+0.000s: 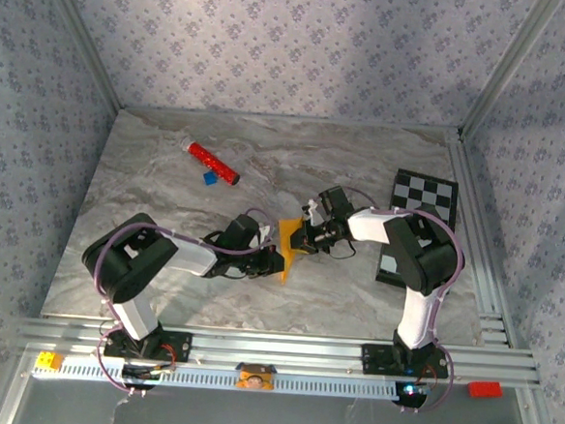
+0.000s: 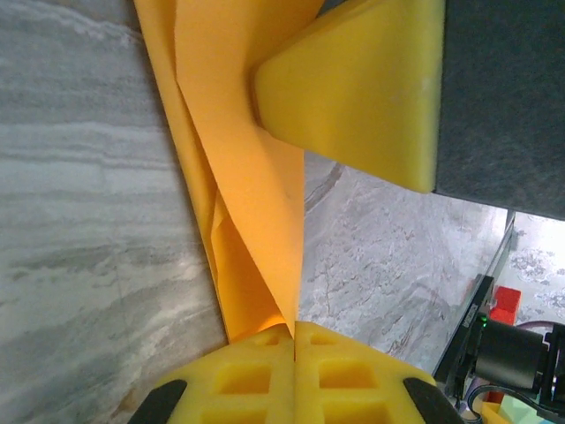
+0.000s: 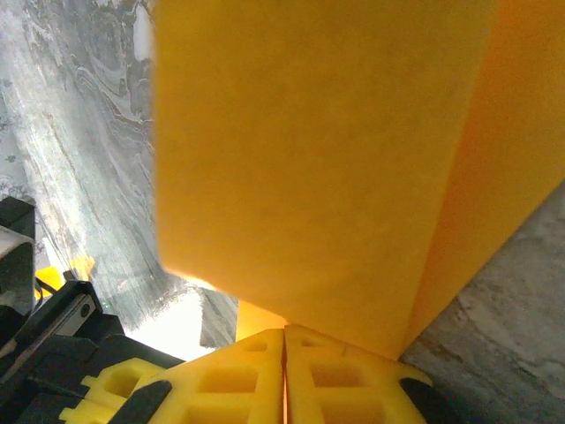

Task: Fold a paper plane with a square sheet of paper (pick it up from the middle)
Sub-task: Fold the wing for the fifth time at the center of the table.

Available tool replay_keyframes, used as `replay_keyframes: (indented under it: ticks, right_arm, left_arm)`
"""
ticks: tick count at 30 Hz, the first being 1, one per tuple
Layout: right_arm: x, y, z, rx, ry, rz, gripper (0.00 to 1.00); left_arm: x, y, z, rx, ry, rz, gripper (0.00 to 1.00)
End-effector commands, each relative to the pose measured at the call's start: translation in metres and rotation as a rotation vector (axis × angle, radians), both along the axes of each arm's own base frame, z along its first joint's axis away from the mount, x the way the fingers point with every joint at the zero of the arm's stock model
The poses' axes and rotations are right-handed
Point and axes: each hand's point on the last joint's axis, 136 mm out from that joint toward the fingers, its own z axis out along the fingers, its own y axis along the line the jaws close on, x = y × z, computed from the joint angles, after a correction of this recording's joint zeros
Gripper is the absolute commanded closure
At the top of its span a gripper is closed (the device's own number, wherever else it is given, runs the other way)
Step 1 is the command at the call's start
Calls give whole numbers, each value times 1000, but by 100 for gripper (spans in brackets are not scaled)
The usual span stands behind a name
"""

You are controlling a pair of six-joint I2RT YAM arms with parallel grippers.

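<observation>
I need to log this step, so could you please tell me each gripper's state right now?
Left gripper: shut on the folded orange paper.
Right gripper: shut on the same folded orange paper.

We see orange-yellow paper [image 1: 289, 240], a shade deeper than the plain yellow foam of the left gripper [image 2: 294, 334] and the right gripper [image 3: 284, 340]. The table [image 1: 167, 204] is grey marble, veined pale and dark. The cylinder [image 1: 214, 164] is red with a white end, the small block [image 1: 209, 179] is blue, and the board [image 1: 421, 197] is checkered black and white. The left arm [image 1: 187, 254] and right arm [image 1: 416, 314] are white and black. The walls [image 1: 275, 37] carry a lilac-grey print of small flowers.
</observation>
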Motion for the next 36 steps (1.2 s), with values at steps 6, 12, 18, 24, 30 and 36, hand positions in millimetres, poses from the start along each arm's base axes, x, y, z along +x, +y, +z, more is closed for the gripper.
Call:
replay_keyframes:
  ticks: [6,12,18,24,30,36]
  right_arm:
    - [-13,-24,-38,-169,67,-28,90]
    - [-13,-24,-38,-171,68,-28,90]
    - [-14,-24,-38,-175,70,-27,90]
    - [-14,-25,-39,-180,71,-28,90]
    - [-13,-24,-40,-180,70,-27,90]
    - [-14,-24,-41,-184,71,-26,90]
  left_arm:
    - [-34,3,-21,40,128,-101,97]
    - [-38,5,-20,51,127,-108,92]
    - [-40,8,-19,57,124,-113,92]
    - [-45,10,-21,63,134,-123,96]
    - [-47,13,-21,71,134,-123,91]
    - [-50,16,-21,72,133,-129,100]
